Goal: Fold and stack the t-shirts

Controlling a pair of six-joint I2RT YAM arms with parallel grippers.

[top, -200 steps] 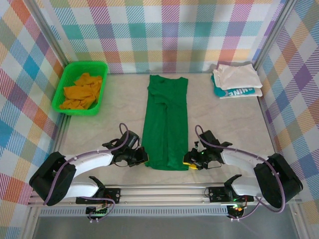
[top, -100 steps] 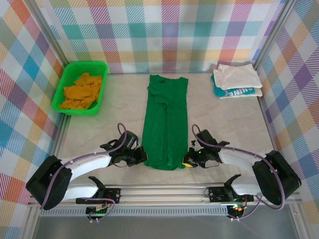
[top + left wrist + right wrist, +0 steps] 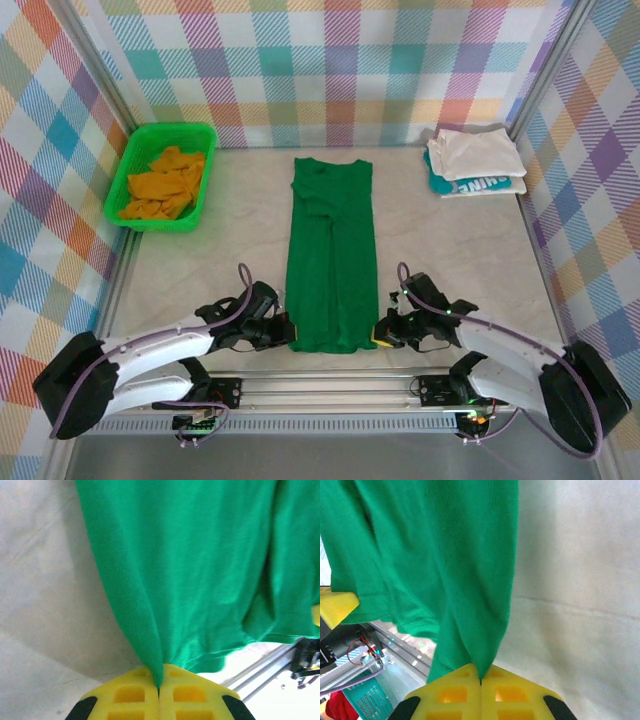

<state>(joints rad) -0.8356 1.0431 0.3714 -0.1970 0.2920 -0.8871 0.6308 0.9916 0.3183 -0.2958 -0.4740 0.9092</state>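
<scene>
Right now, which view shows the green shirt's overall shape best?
Top external: the whole green shirt lies as a long strip. The left wrist view shows one near corner pinched in the left gripper; the right wrist view, the other in the right gripper.

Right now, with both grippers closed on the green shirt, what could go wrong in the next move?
1. The left gripper and right gripper each pinch only a thin fold at the hem of the green t-shirt; the cloth might slip out when lifted.
2. The hem lies close to the metal rail at the near edge and could snag there.
</scene>
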